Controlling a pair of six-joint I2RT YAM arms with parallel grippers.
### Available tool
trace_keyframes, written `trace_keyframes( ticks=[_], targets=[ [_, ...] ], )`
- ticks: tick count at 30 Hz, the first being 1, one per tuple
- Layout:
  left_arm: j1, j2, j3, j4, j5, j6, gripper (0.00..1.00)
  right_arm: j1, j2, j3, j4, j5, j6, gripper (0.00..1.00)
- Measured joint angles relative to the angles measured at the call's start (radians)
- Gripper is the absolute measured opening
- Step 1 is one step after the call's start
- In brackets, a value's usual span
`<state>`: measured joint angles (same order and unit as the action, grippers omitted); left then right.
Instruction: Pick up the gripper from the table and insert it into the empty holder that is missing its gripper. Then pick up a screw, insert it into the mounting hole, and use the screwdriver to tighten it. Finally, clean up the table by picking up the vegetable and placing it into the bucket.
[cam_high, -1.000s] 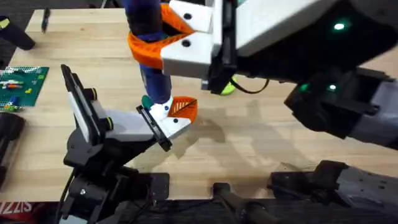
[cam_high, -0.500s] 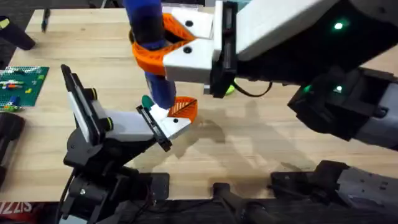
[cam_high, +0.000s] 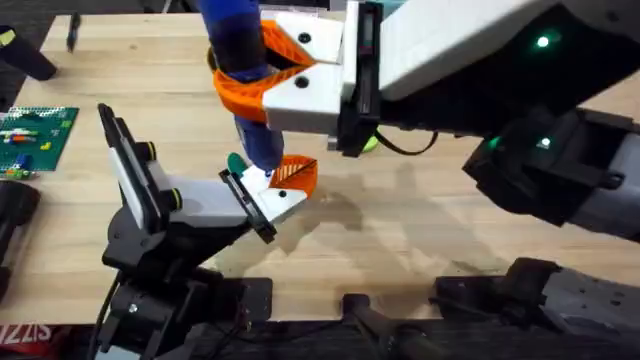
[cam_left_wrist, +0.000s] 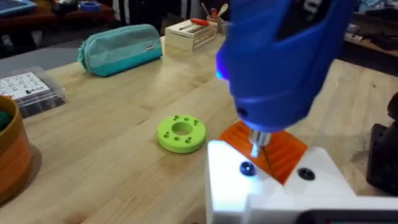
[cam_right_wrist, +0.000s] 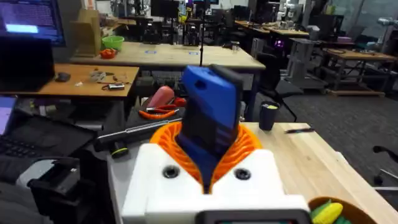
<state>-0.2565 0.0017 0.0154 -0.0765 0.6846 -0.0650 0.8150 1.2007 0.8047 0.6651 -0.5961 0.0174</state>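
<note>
Nothing moved; right end effector (cam_high: 262, 75) holds screwdriver (cam_high: 240, 60) upright over holder (cam_high: 262, 200)

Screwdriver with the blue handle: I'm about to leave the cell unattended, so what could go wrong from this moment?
1. The bright blue cylindrical screwdriver stands on the white wedge-shaped holder; its thin bit could slip off the screw and scar the small orange ribbed gripper piece.
2. The right gripper, clamped around the handle, could tilt it, cross-threading the screw.
3. Downward push might shift the black jointed stand.
</note>
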Motion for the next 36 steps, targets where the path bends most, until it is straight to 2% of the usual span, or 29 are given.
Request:
trace_keyframes(
  ticks=[15, 36],
  targets=[
    [0.0, 0.0, 0.0, 0.0, 0.0, 0.0, 0.017, 0.003, 0.006, 0.0, 0.057, 0.001, -0.003, 0.041],
    [0.0, 0.0, 0.0, 0.0, 0.0, 0.0, 0.017, 0.005, 0.012, 0.0, 0.028, 0.0, -0.003, 0.041]
  ],
)
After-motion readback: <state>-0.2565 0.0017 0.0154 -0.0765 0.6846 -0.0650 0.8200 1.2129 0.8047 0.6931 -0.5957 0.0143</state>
